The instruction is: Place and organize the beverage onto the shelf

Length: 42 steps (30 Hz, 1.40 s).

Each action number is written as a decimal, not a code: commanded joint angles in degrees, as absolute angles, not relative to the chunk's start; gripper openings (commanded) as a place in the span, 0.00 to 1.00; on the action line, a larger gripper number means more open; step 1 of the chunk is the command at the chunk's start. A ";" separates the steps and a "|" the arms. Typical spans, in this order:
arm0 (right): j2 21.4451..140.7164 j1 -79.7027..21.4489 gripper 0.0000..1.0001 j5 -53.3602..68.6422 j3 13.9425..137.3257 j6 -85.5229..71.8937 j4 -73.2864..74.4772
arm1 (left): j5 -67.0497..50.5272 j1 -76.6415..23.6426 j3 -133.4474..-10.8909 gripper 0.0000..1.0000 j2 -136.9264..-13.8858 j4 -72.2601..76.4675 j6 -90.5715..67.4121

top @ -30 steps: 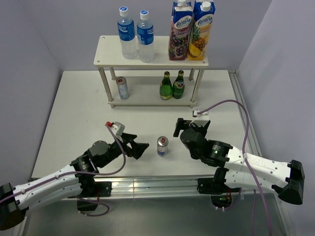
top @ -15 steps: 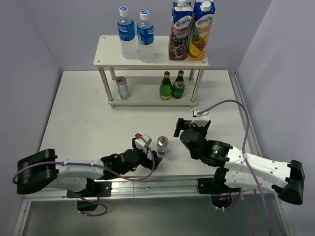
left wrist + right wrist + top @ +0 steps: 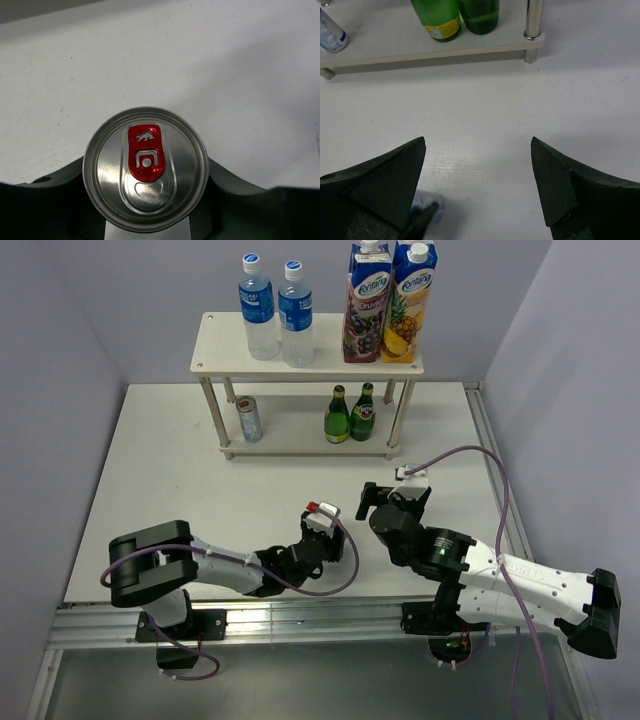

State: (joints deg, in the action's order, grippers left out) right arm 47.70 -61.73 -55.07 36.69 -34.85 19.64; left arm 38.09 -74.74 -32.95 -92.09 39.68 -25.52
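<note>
A silver can (image 3: 145, 167) with a red pull tab stands upright on the white table, seen from straight above in the left wrist view. My left gripper (image 3: 145, 202) is shut on it, one dark finger against each side. In the top view the left gripper (image 3: 325, 540) sits near the table's front middle, and its wrist hides the can. My right gripper (image 3: 392, 498) hangs open just to the right, with nothing between its fingers (image 3: 395, 175). The shelf (image 3: 325, 360) stands at the back.
The top board carries two water bottles (image 3: 258, 310) and two juice cartons (image 3: 367, 305). On the lower board (image 3: 290, 447) stand another can (image 3: 249, 420) and two green bottles (image 3: 337, 418). A shelf leg (image 3: 534, 20) rises ahead of the right gripper.
My left arm swept right across the front of the table to the can, and its gripper closed on it. The right arm has barely moved.
</note>
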 commanded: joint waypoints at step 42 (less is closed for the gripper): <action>50.27 -60.38 0.92 -54.76 36.12 -32.61 12.74 | 23.11 -28.83 -60.20 0.00 -103.97 48.95 -9.75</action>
